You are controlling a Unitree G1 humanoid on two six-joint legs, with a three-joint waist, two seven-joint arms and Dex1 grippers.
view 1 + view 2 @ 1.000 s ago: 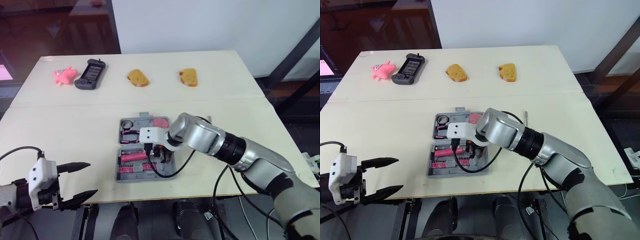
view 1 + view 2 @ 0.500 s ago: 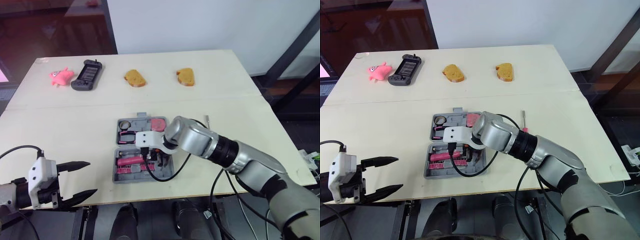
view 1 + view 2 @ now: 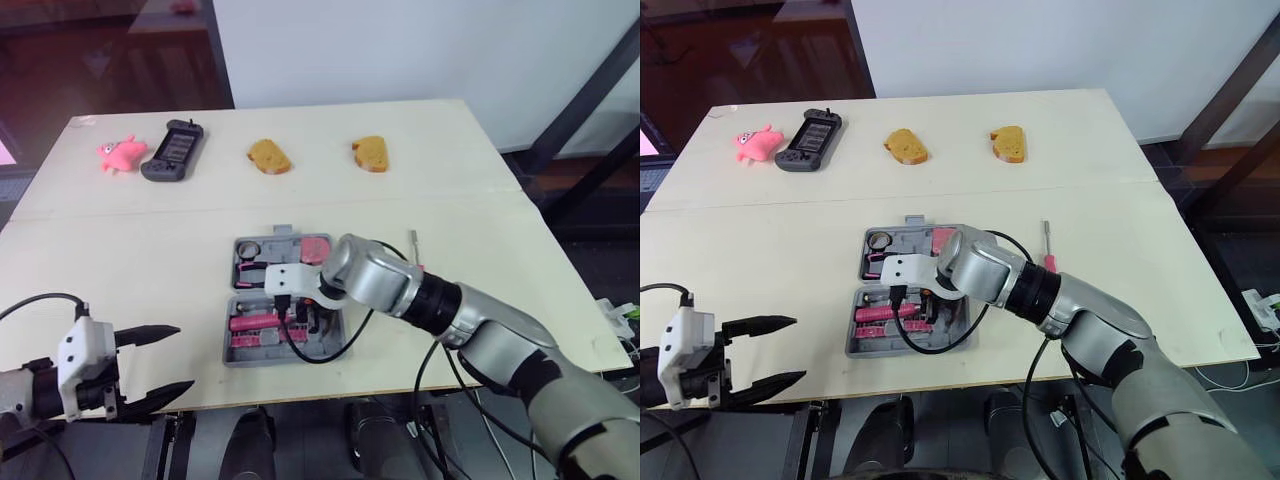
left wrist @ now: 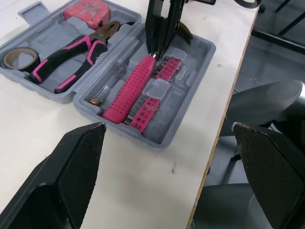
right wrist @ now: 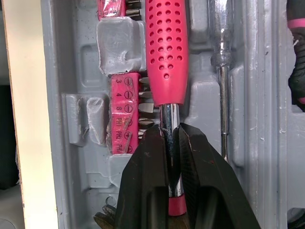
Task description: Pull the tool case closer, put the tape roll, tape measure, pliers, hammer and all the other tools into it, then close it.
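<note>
The grey tool case (image 3: 238, 358) lies open in the middle of the table. Its far half holds the tape roll (image 4: 19, 56), the pink-handled pliers (image 4: 76, 57) and the pink tape measure (image 4: 88, 8). In the near half lie the hammer (image 5: 167, 52) with its pink dotted handle, a bit set (image 5: 126, 114) and a slim screwdriver (image 5: 220, 62). My right gripper (image 3: 300, 318) reaches into the near half, shut on the hammer's chrome shaft. My left gripper (image 3: 183, 357) hovers open by the table's front left edge, apart from the case. A small pink-handled screwdriver (image 3: 1046, 245) lies on the table right of the case.
Along the far side of the table lie a pink pig toy (image 3: 120, 153), a dark game controller (image 3: 173, 150) and two bread slices (image 3: 269, 156) (image 3: 371, 154). The table's front edge runs just below the case.
The camera view has shifted. My right gripper, still shut on the hammer, has edged a little left over the case's near half. The left gripper has stayed put.
</note>
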